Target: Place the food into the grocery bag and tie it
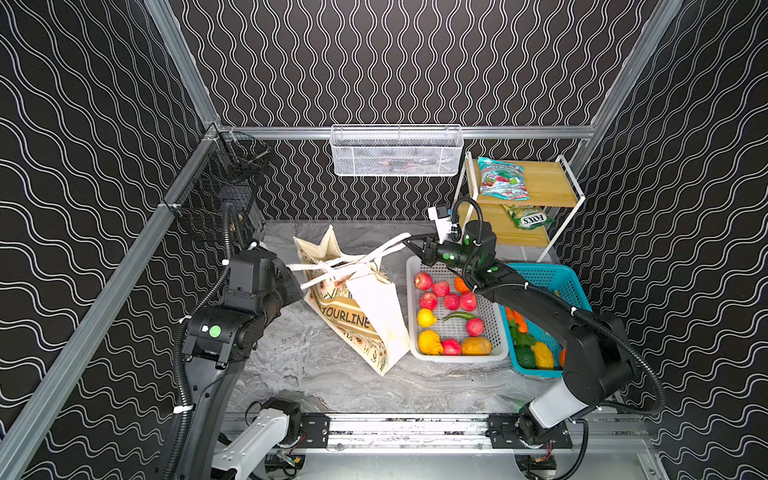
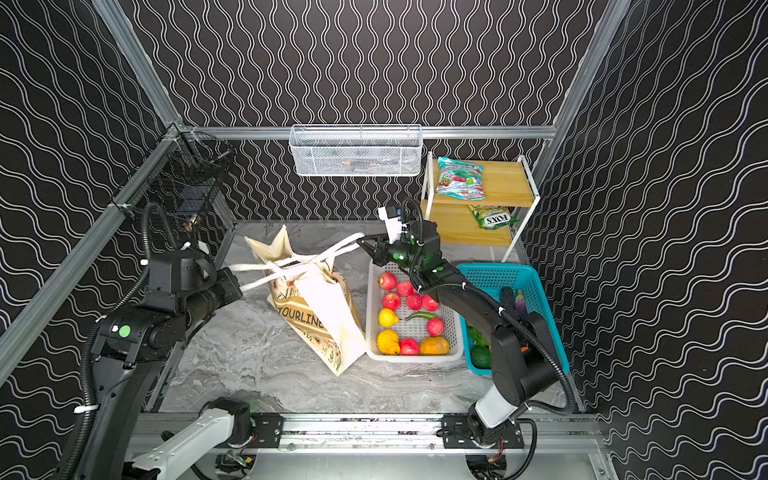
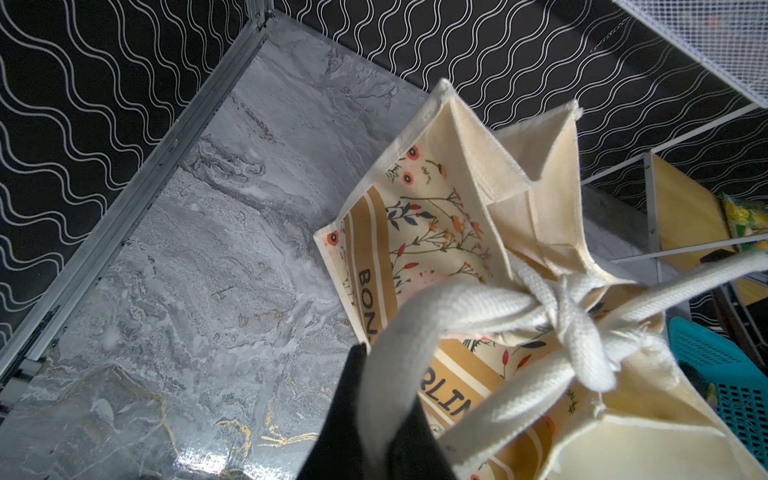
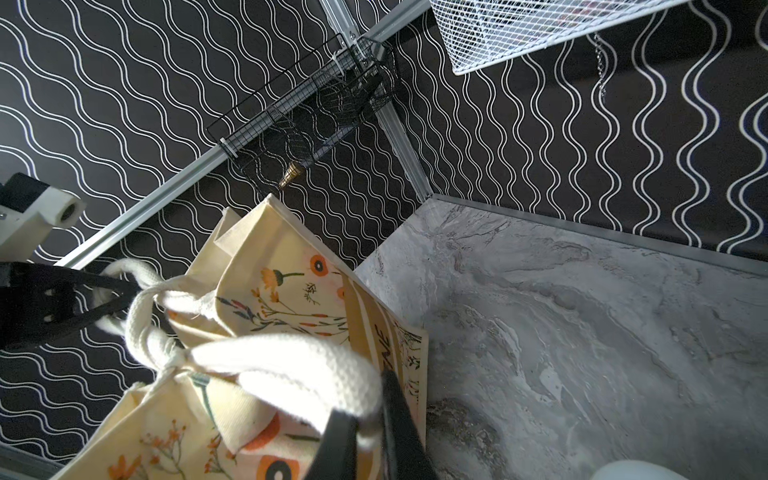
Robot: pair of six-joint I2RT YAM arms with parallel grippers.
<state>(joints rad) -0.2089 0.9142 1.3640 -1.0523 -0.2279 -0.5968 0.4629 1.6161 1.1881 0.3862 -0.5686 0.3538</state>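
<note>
The grocery bag (image 1: 353,316) (image 2: 316,307) leans on the marble table, and its white strap handles are crossed into a knot (image 3: 577,332) (image 4: 158,332) over its mouth. My left gripper (image 2: 240,286) (image 3: 386,415) is shut on one strap loop, drawn taut to the left. My right gripper (image 1: 409,241) (image 4: 370,419) is shut on the other strap loop, drawn to the right. Whatever is inside the bag is hidden. Toy fruit (image 1: 449,316) fills the white basket. A teal candy packet (image 1: 500,178) and a FOX'S packet (image 1: 528,216) lie on the shelf.
The white basket (image 1: 457,358) stands against the bag's right side, with a teal basket (image 1: 552,276) of produce beyond it under my right arm. A wooden two-tier shelf (image 1: 544,183) fills the back right corner. A white mesh basket (image 1: 397,151) and a black wire basket (image 1: 224,187) hang on the walls.
</note>
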